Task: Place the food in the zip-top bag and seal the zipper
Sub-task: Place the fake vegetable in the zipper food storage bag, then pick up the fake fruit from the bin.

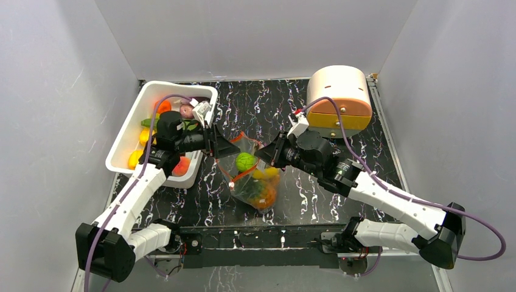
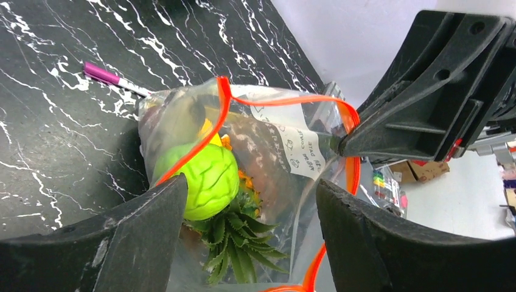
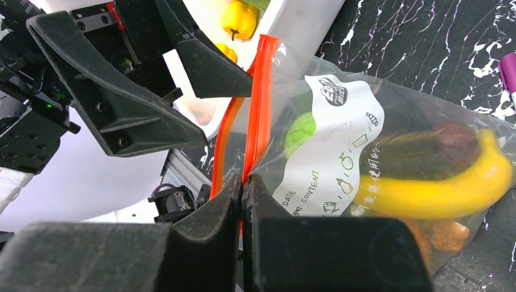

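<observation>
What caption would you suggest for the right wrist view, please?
Right gripper pinches the zipper of the zip-top bag holding toy food; left gripper open opposite.

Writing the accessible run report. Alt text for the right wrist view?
The right gripper is shut on the orange-red zipper of a clear zip-top bag holding a yellow banana and a green toy fruit. The left gripper, open, sits at the bag's mouth, with a white tub behind it on the black marbled table.

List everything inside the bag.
Inside the bag: a green ball, spiky green leaves, a banana, an orange piece and something dark red. The white label and the pile itself hide whatever lies beneath.
</observation>
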Tool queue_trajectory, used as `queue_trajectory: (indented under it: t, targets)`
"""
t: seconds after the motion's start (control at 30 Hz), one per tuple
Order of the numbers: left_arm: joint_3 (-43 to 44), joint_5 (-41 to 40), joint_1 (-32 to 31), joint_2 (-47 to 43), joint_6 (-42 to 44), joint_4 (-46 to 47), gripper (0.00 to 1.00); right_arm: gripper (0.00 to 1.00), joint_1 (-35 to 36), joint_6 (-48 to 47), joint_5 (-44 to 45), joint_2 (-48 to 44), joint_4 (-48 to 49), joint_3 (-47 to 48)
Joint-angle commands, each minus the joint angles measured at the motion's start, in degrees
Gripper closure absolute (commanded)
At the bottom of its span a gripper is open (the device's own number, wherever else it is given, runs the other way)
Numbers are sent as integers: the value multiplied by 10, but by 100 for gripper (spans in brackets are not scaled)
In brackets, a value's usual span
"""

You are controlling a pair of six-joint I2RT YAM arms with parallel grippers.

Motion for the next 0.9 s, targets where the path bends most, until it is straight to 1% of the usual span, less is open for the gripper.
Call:
queue_trajectory:
  t: [0.0,0.03,0.1,0.13,0.27,0.33,0.43,0.47,0.6,0.77,0.87]
  targets:
    - [65,-53,-4,-25,43,-59,23,100,-2,3,2,-34,59,2]
    - [80,-84,-4,-28,58,-79,22,100,-2,3,2,-37,58,2]
    - [124,-169,-3,-27,88,-151,17,100,-1,-2,0,-42,49,2]
    - [149,-214,-3,-25,109,-183,2,100,-2,-4,0,-47,45,1]
    - [161,-344,-3,-34,134,-212,2,100,-2,-10,2,-58,34,0]
    - [156,-440,-4,-29,127,-216,2,100,-1,-19,0,-66,21,5]
    - [148,-507,-2,-26,119,-217,2,100,-1,-21,1,-70,21,5]
    - [148,-523,-2,-25,126,-219,2,100,-1,-24,2,-72,20,4]
    - [148,-546,2,-14,171,-223,3,100,-1,-37,12,-72,7,2]
    - [148,-574,27,11,176,-236,12,100,-1,-51,18,-73,1,6]
    - [140,-556,58,24,181,-234,18,100,-2,-60,23,-71,-3,12]
